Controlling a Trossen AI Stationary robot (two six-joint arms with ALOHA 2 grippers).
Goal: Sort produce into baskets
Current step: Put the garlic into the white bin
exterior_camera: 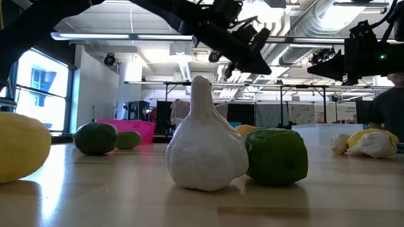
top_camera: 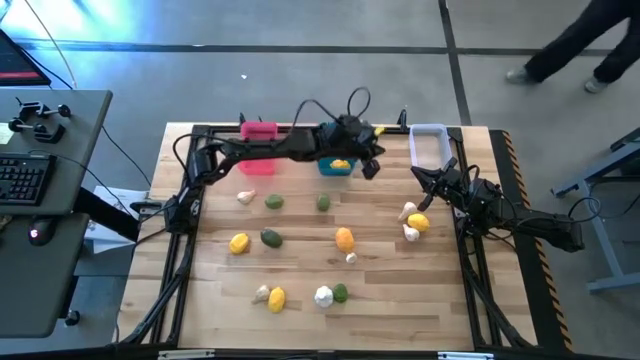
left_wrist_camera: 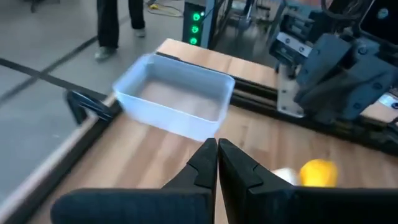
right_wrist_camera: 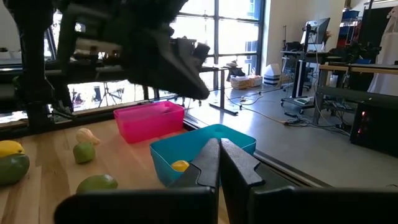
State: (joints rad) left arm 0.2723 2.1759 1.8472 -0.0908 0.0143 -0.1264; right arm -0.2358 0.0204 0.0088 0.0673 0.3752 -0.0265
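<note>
Three baskets stand along the far edge: pink (top_camera: 258, 150), blue (top_camera: 335, 166) and pale white (top_camera: 428, 143). A yellow fruit (right_wrist_camera: 180, 165) lies in the blue basket (right_wrist_camera: 205, 146). My left gripper (top_camera: 374, 168) hangs shut and empty in the air just right of the blue basket, between it and the white basket (left_wrist_camera: 174, 93). My right gripper (top_camera: 420, 174) waits shut and empty at the right, below the white basket. Several yellow (top_camera: 239, 242), green (top_camera: 270, 238) and white garlic-like (top_camera: 323, 296) pieces of produce rest on the table.
A yellow fruit (top_camera: 418, 223) and two garlic pieces (top_camera: 407, 211) lie close to my right arm. An orange piece (top_camera: 344, 238) sits mid-table. A person's legs (top_camera: 570, 50) show on the floor beyond the far right corner; a desk with a keyboard (top_camera: 25, 175) stands left.
</note>
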